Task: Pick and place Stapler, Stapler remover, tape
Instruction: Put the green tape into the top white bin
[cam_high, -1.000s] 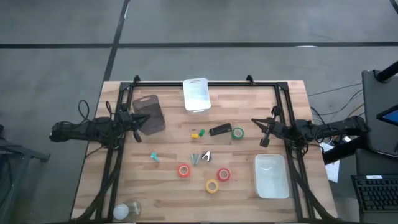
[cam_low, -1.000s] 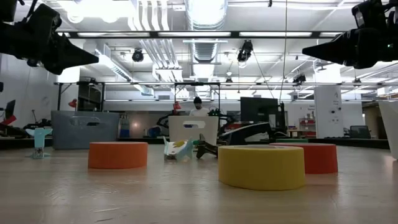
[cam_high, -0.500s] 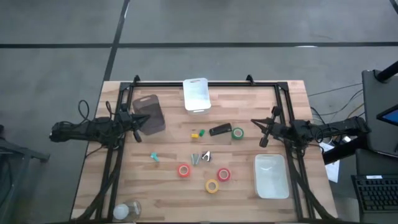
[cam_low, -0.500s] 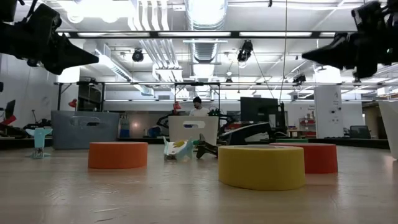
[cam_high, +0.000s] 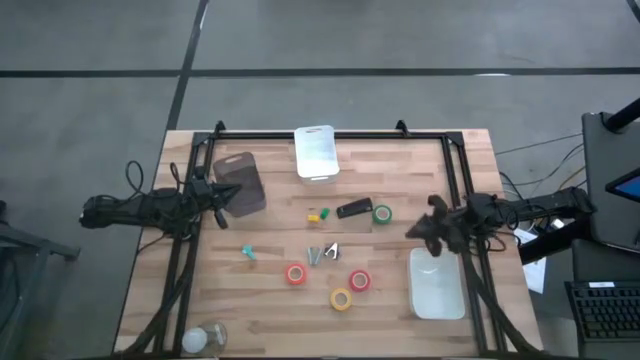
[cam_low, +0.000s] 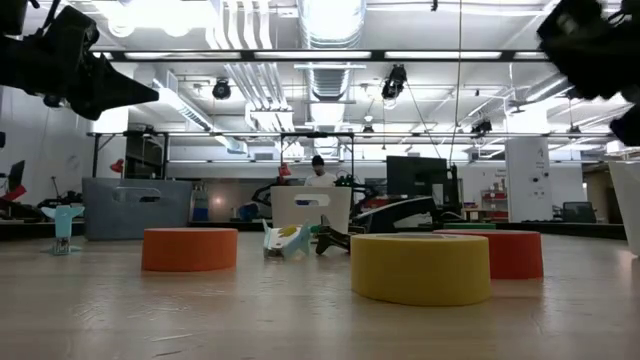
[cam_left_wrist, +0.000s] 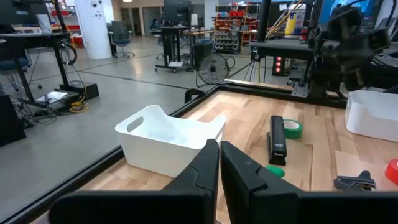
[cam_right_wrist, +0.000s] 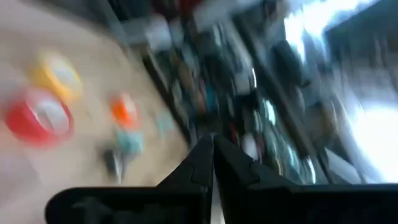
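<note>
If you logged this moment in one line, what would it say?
right claw: shut, moving, empty | left claw: shut, parked | stapler: untouched on table

Right wrist view motion-blurred; right gripper (cam_high: 418, 232) smeared in high view, cut off in low view.

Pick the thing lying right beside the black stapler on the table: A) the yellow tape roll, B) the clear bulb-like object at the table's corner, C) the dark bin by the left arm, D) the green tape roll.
D: in the high view the green tape roll lies at one end of the stapler, nearer than anything else listed.
</note>
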